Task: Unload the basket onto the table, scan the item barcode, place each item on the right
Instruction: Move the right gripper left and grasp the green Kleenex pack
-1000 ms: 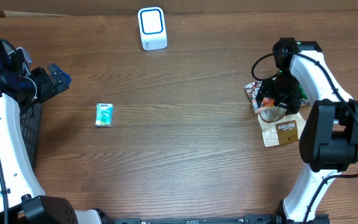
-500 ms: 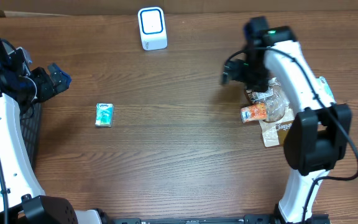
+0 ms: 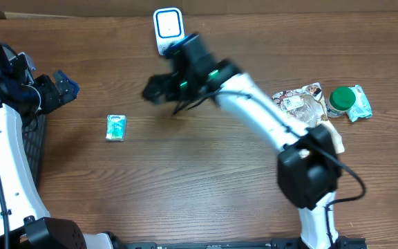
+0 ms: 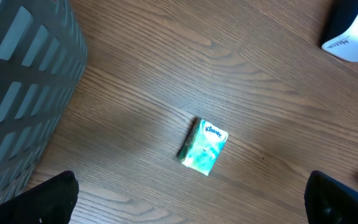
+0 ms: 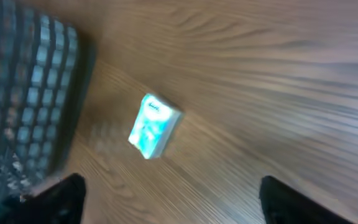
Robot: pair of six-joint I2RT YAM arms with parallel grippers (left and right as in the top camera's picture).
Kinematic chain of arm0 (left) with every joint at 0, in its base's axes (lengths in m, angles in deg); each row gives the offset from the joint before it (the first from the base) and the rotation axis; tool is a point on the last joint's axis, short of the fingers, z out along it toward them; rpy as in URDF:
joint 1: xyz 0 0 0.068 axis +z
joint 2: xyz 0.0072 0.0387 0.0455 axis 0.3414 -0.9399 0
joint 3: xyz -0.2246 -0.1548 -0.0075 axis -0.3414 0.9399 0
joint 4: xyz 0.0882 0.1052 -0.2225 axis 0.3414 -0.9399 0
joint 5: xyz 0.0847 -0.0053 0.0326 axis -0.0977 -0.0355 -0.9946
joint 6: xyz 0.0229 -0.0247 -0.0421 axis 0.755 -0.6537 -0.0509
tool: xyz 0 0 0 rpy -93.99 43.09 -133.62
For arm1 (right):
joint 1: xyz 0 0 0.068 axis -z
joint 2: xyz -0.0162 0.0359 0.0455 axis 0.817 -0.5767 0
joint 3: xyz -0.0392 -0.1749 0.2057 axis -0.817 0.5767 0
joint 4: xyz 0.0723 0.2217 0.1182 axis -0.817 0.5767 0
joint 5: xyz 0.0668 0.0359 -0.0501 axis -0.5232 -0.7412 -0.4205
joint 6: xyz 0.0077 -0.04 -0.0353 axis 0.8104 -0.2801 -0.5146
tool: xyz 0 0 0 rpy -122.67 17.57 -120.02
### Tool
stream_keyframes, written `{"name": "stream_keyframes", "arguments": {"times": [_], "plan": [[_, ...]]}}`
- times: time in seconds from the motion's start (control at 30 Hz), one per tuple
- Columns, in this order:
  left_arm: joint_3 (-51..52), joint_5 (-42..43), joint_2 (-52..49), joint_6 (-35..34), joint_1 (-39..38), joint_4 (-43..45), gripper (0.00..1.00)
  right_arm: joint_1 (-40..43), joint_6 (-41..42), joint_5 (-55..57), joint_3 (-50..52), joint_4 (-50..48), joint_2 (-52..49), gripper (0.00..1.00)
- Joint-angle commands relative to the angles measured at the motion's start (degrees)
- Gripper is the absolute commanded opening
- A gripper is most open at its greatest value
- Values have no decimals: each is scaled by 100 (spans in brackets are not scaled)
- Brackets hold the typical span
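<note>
Tissue pack (image 3: 116, 128): lying flat on the wooden surface (image 3: 206, 187), left of centre, touched by neither claw; teal-and-white wrapper, "Kleenex" print readable in the left wrist view.
Scanner (image 3: 169, 31): white with a blue-rimmed face, standing at the far edge of the surface, well apart from the tissue pack.
Right claw (image 3: 156, 90): spread wide with nothing between the fingers (image 5: 53, 200); held above the surface between scanner and tissue pack, arm stretched across toward the left; own view blurred, showing the tissue pack ahead and the basket beyond it.
Left claw (image 3: 61, 84): spread wide and empty, at the left edge near the basket; tissue pack ahead of the fingertips (image 4: 59, 198) in the wrist view.
Basket (image 3: 39, 142): dark, slatted, at the left edge, near the tissue pack without touching it.
Right-side pile: crumpled clear packet (image 3: 299, 101), green-capped container (image 3: 344, 101) just beside it, tan pouch (image 3: 335, 140) mostly hidden behind the right arm.
</note>
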Motion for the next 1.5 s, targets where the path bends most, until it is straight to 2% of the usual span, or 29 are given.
{"name": "stream_keyframes", "arguments": {"times": [0.0,0.17,0.5,0.8,0.93,1.03,1.17,1.3,1.4,1.47], "plan": [[-101,52,-2,-59,4,11,100,-446,125,769,33,-256,-358,82],[-101,52,-2,-59,4,11,100,-1038,98,1147,17,-1104,-1019,74],[-101,52,-2,-59,4,11,100,-1338,-254,1554,15,-1567,-1493,72],[-101,52,-2,-59,4,11,99,-1351,-136,1611,15,-1978,-1672,58],[-101,52,-2,-59,4,11,100,-1429,-50,1569,15,-2006,-1816,56],[-101,52,-2,-59,4,11,99,-1519,-57,1574,17,-1985,-1827,48],[-101,52,-2,-59,4,11,99,-1558,-52,1611,0,-1816,-1823,29],[-101,52,-2,-59,4,11,100,-1484,-55,1609,-175,-1198,-1742,11],[-101,52,-2,-59,4,11,99,-1329,-59,1609,-348,-527,-1513,4],[-101,52,-2,-59,4,11,99,-1215,-111,1596,-516,-17,-1346,4]]}}
